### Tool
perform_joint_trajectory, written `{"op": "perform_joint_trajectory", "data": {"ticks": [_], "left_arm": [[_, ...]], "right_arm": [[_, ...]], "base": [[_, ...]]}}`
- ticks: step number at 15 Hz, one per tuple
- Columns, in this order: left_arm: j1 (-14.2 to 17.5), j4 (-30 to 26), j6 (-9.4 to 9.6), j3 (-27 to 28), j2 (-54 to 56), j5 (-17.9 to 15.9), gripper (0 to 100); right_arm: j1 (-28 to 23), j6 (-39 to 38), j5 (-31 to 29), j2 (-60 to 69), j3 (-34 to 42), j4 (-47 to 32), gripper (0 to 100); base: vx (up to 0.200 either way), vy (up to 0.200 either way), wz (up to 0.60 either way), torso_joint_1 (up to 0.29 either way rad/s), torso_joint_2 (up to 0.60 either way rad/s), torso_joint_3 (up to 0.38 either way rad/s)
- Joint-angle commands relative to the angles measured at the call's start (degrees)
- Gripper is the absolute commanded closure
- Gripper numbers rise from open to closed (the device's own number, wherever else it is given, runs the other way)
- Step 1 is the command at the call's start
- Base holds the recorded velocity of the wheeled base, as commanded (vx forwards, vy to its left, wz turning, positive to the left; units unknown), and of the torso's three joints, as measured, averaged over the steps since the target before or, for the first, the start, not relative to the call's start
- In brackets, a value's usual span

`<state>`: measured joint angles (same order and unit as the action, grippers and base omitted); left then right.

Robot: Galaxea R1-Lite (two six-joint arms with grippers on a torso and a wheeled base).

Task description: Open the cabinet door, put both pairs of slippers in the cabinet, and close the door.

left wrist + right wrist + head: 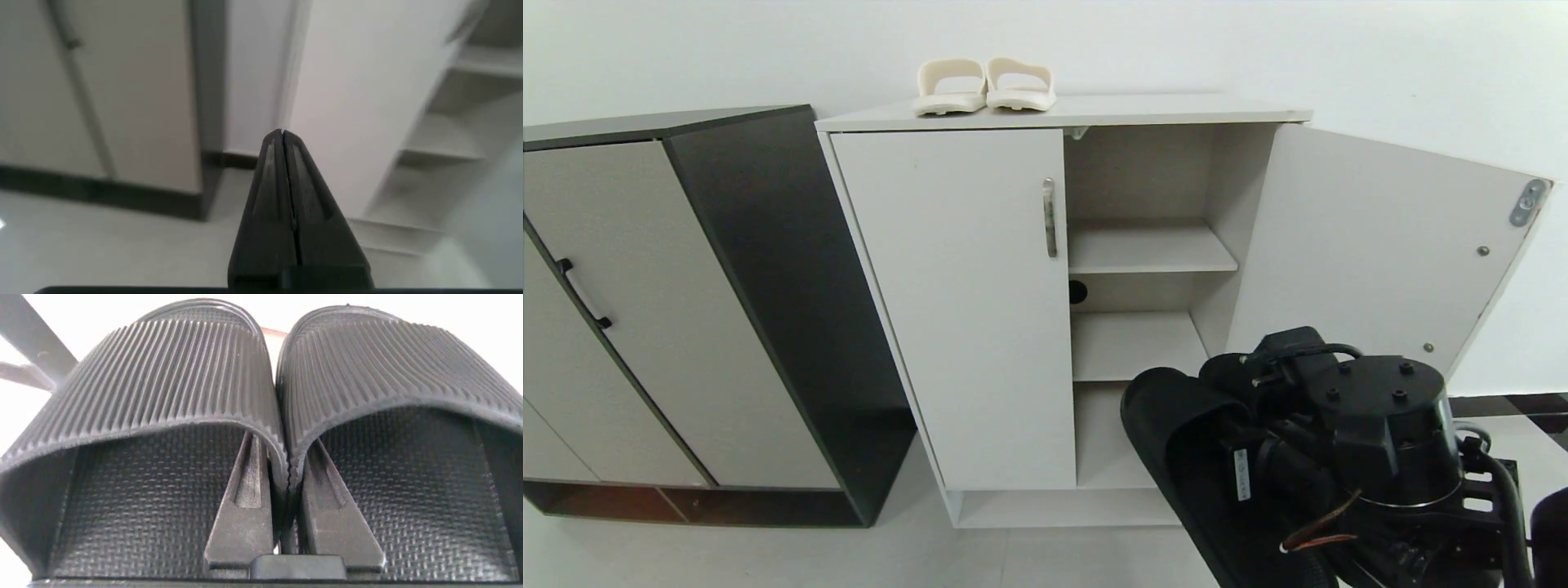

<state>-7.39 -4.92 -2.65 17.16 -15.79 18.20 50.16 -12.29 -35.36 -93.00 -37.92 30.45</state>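
Obs.: the right gripper [283, 449] has its fingers drawn almost together, one finger pushed inside each of the pair of black ribbed rubber slippers [163, 384]. The two neighbouring strap walls are pinched between the fingers. Judged reason: clamping the inner edges lets a single gripper carry both slippers side by side as one load, so the pair can go in with one placement.

In the head view the black pair [1176, 433] hangs low, in front of the open right half of the tall white laminate cabinet [1143, 110] and roughly level with its lower compartments. It is outside the carcass and touches no shelf.

The right-hand door [1372, 245] stands swung wide, exposing the upper shelf [1147, 249] and the middle shelf [1131, 343]. Judged: it is open far enough to keep the arm's path free. The left-hand door [956, 310], with its metal bar handle [1049, 216], is closed; one open side appears sufficient for access.

The pair of cream open-toed slippers [984, 86] sits on the cabinet's top towards the wall, the two side by side. Judged: it is waiting for a second trip, since neither pair is stowed yet.

The left gripper [283, 143] has its fingers pressed flat together and holds nothing. It faces the closed door from above the floor [98, 237]. Judged: it is kept clear of the right arm.

A dark grey cabinet [768, 286] stands just beside the white one on the left.
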Motion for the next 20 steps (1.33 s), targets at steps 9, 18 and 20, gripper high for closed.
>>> {"op": "perform_joint_trajectory", "data": {"ticks": [9,18,20], "left_arm": [[7.12,6.59,1.85,-16.99,15.70,-22.68,100],[7.21,4.84,3.88,-17.16,15.70,-19.17,100],[7.21,4.84,3.79,-17.16,15.70,-19.17,100]], "right_arm": [[0.28,0.16,0.38,-2.18,0.92,2.42,100],[0.46,-0.72,-0.85,-6.67,-3.65,3.65,100],[0.46,-1.42,-5.42,-9.83,-5.41,5.14,100]], "base": [[0.000,0.000,0.00,0.000,0.00,0.000],[0.000,0.000,0.00,0.000,0.00,0.000],[0.000,-0.100,0.00,0.004,0.00,0.001]]}}
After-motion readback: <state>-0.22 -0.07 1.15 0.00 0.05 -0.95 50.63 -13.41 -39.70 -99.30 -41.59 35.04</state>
